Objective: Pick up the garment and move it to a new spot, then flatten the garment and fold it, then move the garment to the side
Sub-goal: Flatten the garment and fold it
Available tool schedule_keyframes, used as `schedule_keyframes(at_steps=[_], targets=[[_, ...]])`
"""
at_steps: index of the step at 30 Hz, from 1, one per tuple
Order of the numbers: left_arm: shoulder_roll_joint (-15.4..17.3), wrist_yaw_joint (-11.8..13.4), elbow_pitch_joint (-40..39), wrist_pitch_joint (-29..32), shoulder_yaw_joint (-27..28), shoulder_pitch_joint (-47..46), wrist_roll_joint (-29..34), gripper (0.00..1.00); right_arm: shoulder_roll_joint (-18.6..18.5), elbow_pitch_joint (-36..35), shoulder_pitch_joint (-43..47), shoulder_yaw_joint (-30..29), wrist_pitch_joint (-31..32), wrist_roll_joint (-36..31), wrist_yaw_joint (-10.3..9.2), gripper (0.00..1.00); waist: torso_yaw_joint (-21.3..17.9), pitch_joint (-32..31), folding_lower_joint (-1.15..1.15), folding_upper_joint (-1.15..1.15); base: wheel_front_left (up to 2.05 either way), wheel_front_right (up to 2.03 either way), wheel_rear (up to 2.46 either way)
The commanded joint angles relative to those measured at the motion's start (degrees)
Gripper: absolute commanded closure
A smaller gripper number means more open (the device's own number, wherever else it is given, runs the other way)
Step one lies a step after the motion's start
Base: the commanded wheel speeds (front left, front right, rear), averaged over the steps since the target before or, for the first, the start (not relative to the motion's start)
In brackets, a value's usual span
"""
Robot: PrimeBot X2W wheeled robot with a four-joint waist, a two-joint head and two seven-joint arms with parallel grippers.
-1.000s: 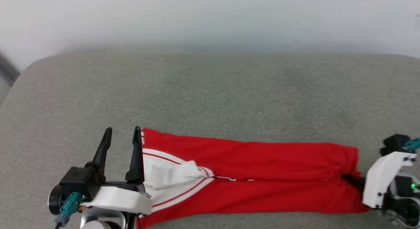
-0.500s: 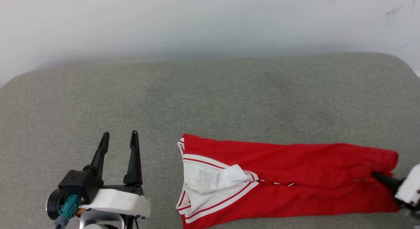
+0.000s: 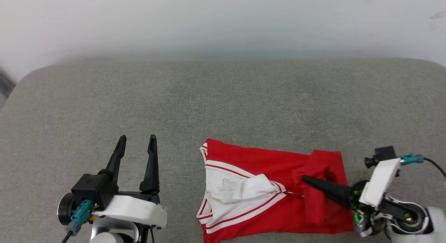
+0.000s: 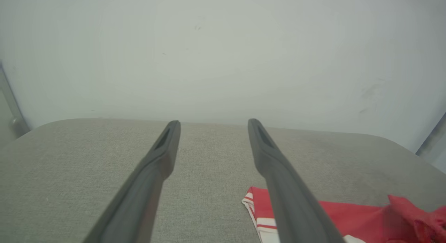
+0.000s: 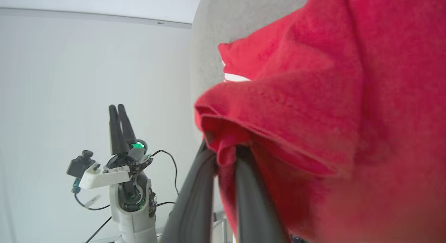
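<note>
The right gripper [image 3: 304, 179] pinches a fold of the red garment [image 3: 258, 159] on a grey cushion [image 3: 223, 96].
Its fingers are clamped on raised red fabric and point toward nine o'clock. The garment lies at five o'clock in the head view, with its white striped panel [image 3: 216, 175] at the left end. At seven o'clock, the left gripper [image 3: 137, 136] is spread wide, holding nothing, apart from the cloth.
</note>
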Motion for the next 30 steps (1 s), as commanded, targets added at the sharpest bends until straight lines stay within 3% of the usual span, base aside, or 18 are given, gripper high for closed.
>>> schedule_keyframes(at_steps=[1, 8, 13, 14, 15, 16, 23, 30], targets=[[0.01, -0.26, 0.12, 0.24, -0.18, -0.89, 0.32, 0.00, 0.40, 0.98, -0.90, 1.80, -1.07, 1.83, -0.02, 1.00, 0.93, 0.41, 0.00, 0.00, 0.00, 0.00, 0.00], [-0.81, -0.82, 1.14, 0.09, -1.16, -2.16, 0.28, 0.00, 0.30, 6.55, -4.63, 17.37, -10.01, 11.09, -0.02, 1.00, 4.33, 1.79, 0.00, 0.00, 0.00, 0.00, 0.00], [-1.08, -1.14, 1.54, -0.16, -1.39, -2.80, -0.01, 0.00, 0.30, 10.24, -8.10, 25.33, -16.89, 12.38, -0.01, 1.00, 6.25, 3.02, 0.00, 0.00, 0.00, 0.00, 0.00], [-1.09, -1.31, 1.68, -0.28, -1.40, -2.91, -0.06, 0.00, 0.30, 11.06, -8.67, 26.58, -17.92, 12.45, -0.01, 0.85, 6.51, 3.19, 0.00, 0.00, 0.00, 0.00, 0.00], [-1.09, -1.38, 1.84, -0.37, -1.43, -2.94, -0.07, 0.00, 0.32, 11.55, -9.20, 27.77, -18.84, 12.17, -0.01, 0.54, 6.77, 3.37, 0.00, 0.00, 0.00, 0.00, 0.00], [-1.09, -1.44, 1.97, -0.47, -1.43, -2.97, -0.10, 0.00, 0.30, 11.92, -9.86, 28.78, -19.95, 11.73, -0.01, 0.00, 6.90, 3.50, 0.00, 0.00, 0.00, 0.00, 0.00], [-1.05, -1.22, 2.77, -0.91, -0.96, -2.76, -0.45, 0.00, -0.81, 11.61, -12.55, 36.17, -23.47, 5.87, -0.02, 0.00, 6.46, 3.34, 0.00, 0.00, 0.00, 0.00, 0.00], [-0.47, -1.12, 2.74, -1.00, -0.48, -2.31, -0.93, 0.00, -7.46, 6.21, -15.39, 48.18, -28.28, -8.15, -0.02, 0.00, 3.83, 2.28, 0.00, 0.00, 0.00, 0.00, 0.00]])
